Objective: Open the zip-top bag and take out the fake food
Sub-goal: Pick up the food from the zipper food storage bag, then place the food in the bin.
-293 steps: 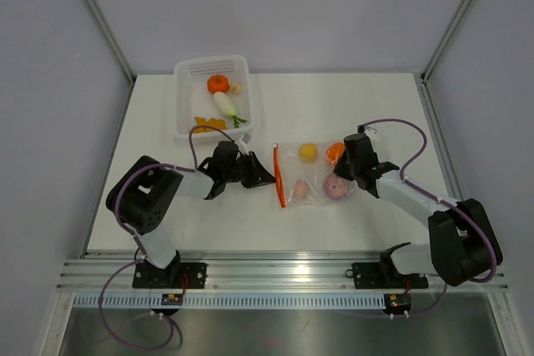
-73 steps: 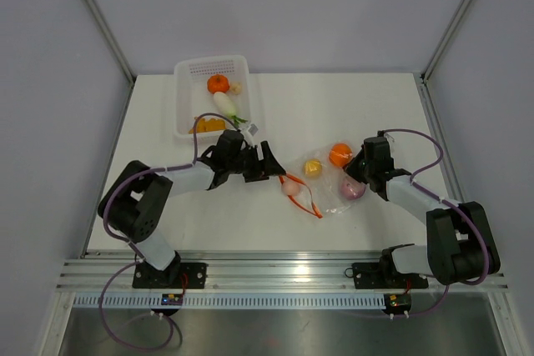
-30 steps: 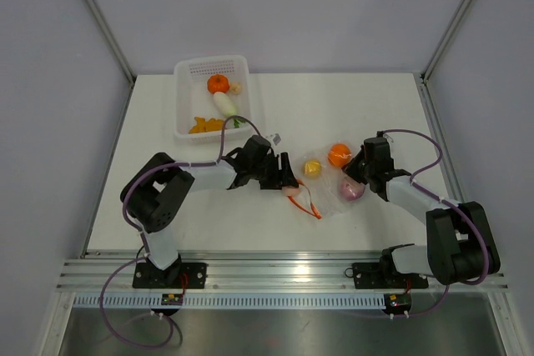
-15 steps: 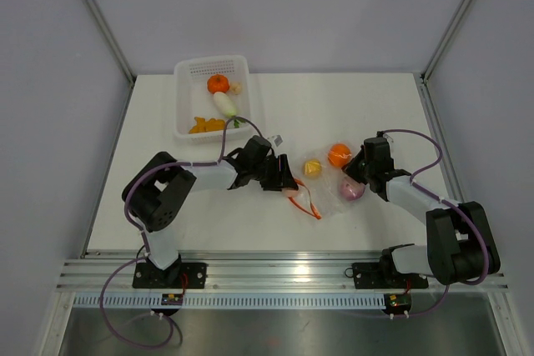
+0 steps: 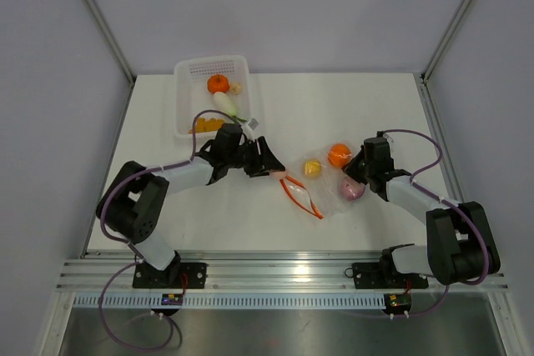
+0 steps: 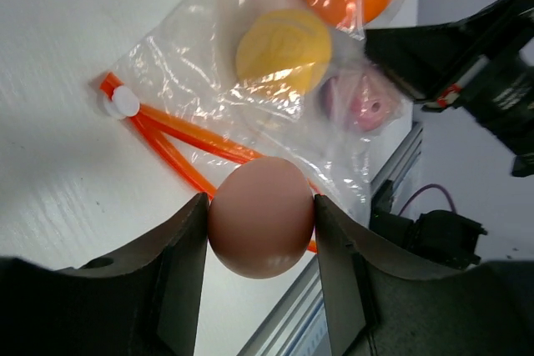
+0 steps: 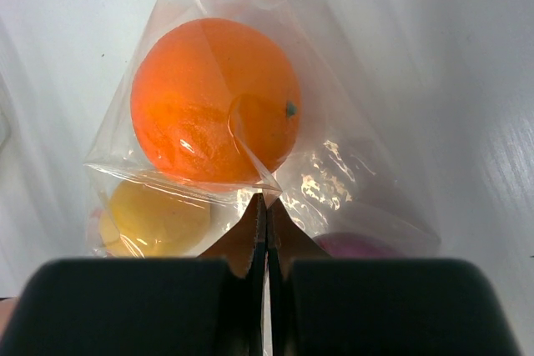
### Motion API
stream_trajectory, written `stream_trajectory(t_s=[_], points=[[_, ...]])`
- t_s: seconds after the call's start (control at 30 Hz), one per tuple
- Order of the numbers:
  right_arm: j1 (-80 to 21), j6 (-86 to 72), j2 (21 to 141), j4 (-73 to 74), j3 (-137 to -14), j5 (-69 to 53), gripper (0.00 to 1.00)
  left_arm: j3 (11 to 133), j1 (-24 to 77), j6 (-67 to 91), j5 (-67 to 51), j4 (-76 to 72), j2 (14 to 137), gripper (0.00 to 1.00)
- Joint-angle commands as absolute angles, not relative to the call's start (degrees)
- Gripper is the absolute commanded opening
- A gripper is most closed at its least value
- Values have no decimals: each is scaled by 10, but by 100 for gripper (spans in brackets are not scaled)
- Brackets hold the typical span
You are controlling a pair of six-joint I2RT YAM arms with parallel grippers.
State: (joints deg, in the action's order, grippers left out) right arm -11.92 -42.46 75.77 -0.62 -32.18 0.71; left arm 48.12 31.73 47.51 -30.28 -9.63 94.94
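The zip-top bag [image 5: 324,191] lies flat in the middle of the white table [image 5: 375,106], between the two arms. Its red-orange zipper strip [image 6: 192,152] is split into two lines that spread apart. Inside the bag are an orange ball [image 7: 213,110], a yellow ball [image 7: 154,218] and a purple-pink piece [image 5: 351,190]. The right gripper [image 7: 264,214] is pinched tight on a fold of the bag, just below the orange ball. The left gripper [image 6: 259,206] grips a pale pink ball [image 6: 261,239] between its fingers, in front of the zipper. Far back sits a white basket [image 5: 188,68] with more toy food in it.
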Motion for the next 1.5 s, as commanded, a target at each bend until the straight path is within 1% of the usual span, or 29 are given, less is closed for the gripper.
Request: stream_trajectory(t_s=[0.0,0.17,0.3,0.5,0.63,0.73,0.8,0.9,0.93,1.0,1.07,1.13,1.2,1.3,1.47], points=[[-116,-421,750,-20,-323,3,0,481,292,501,-327,-130,890,36],[-115,-420,752,-22,-323,3,0,502,257,554,-280,-146,863,36],[-115,-421,750,-23,-320,-12,0,531,187,590,-243,-138,867,36],[-116,-420,749,-23,-317,-19,0,575,84,604,-192,-131,889,35],[-115,-421,749,-26,-316,-23,0,615,41,613,-202,-130,939,36],[-115,-422,751,-27,-317,-27,0,661,26,596,-192,-84,967,40],[-115,-423,751,-28,-316,-28,0,671,17,588,-174,-71,982,46],[-115,-423,745,-27,-316,-25,0,687,9,578,-161,-60,992,52],[-115,-423,744,-27,-316,-24,0,695,8,573,-158,-44,997,56],[-115,-423,741,-26,-315,-25,0,724,8,555,-150,-20,1006,67],[-115,-422,740,-26,-314,-25,0,733,7,548,-144,-2,1008,71],[-115,-423,740,-26,-315,-26,0,726,4,547,-149,-3,1001,73],[-115,-422,741,-25,-315,-26,0,720,3,549,-156,-2,991,79],[-115,-420,741,-25,-315,-27,0,708,4,563,-184,-5,980,80],[-115,-415,740,-24,-316,-30,0,640,37,584,-193,-40,906,80]])
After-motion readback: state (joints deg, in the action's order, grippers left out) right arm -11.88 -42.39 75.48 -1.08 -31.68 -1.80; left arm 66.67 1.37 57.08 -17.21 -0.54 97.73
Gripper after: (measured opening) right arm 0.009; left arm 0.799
